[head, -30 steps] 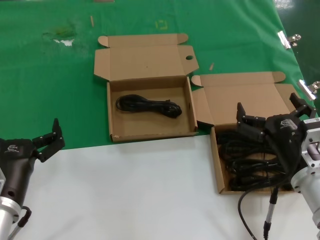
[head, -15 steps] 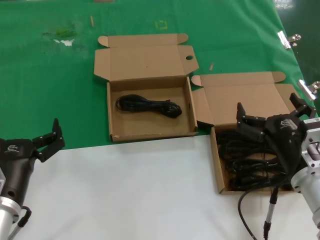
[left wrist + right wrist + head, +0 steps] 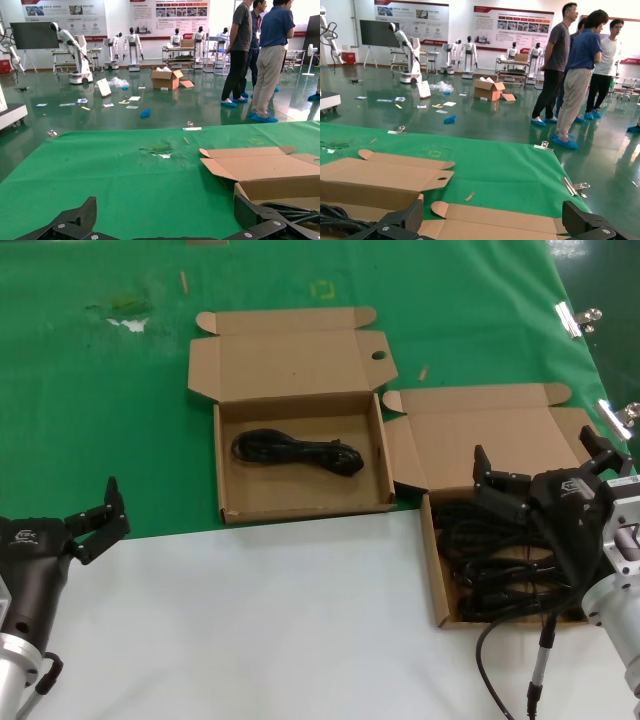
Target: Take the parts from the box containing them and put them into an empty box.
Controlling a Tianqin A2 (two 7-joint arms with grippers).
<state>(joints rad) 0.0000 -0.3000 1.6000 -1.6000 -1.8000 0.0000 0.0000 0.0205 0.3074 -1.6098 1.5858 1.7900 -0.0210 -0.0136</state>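
Surface: a green cloth (image 3: 100, 420) covers the upper part of the head view, with a scuffed patch at upper left; a white tabletop (image 3: 280, 620) fills the lower part.
Room: both wrist views look out on a glossy dark-green hall floor with wall posters, parked white robots, a carton, and people standing at the right.
Left claw (image 3: 97, 520): lower left of the frame, black, fingers spread wide, holding nothing.
Middle box (image 3: 305, 502): centre of the frame, shallow brown corrugated cardboard, lid with rounded tabs and a small round hole folded back; one black cord (image 3: 297, 452) lies coiled as a slim bundle on its floor.
Right box (image 3: 436, 575): lower right, same make, lid open, straddling cloth and tabletop.
Cord pile (image 3: 485, 565): several glossy black coiled cords heaped inside the right box.
Right claw (image 3: 545, 468): right of frame, above the pile, fingers spread apart, empty.
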